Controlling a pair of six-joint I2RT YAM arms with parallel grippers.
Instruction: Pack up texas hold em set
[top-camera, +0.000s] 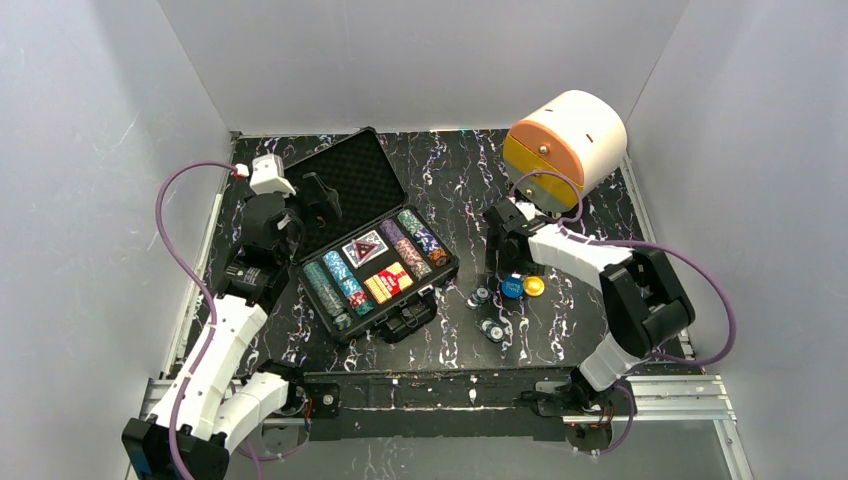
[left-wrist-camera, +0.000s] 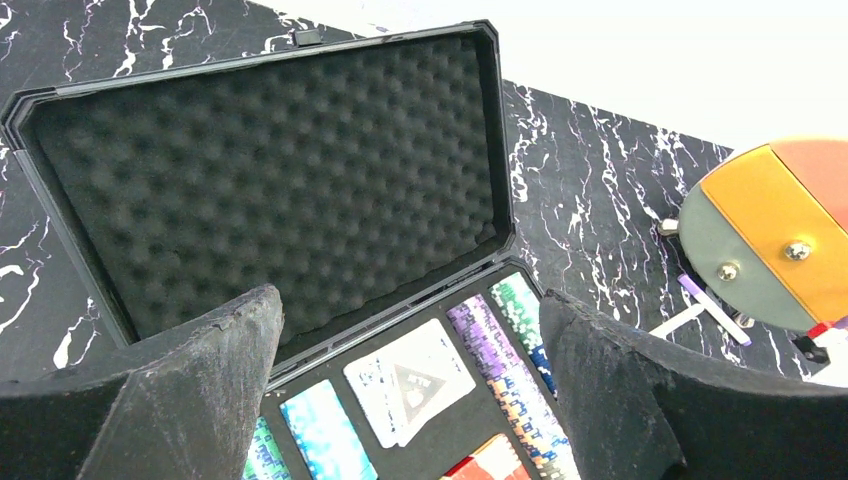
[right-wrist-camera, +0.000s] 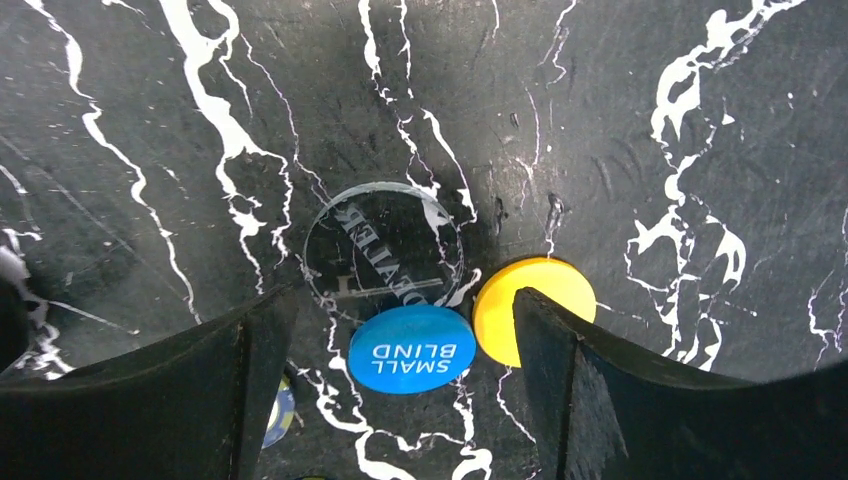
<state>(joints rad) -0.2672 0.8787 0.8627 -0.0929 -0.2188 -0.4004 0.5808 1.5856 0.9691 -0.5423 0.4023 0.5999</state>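
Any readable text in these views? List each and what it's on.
"SMALL BLIND": on the blue round button, upside down in the right wrist view.
"DEALER": on the clear round disc, partly hidden by that button.
No text shows on the yellow button.
Too blurred to read: the triangle emblem on the card deck in the case.
Too small to read: print on the red and yellow pack.

Black rectangular hard case (top-camera: 345, 185) open, foam-lined lid tilted back; multicoloured poker chip rows (top-camera: 330, 288) and card deck (top-camera: 365, 248) seated in base. Loose to right of case: blue round "SMALL BLIND" button (right-wrist-camera: 412, 348), yellow round button (right-wrist-camera: 535, 290) just beside it, clear round "DEALER" button (right-wrist-camera: 385, 240), small chip stacks (top-camera: 482, 297) nearby.
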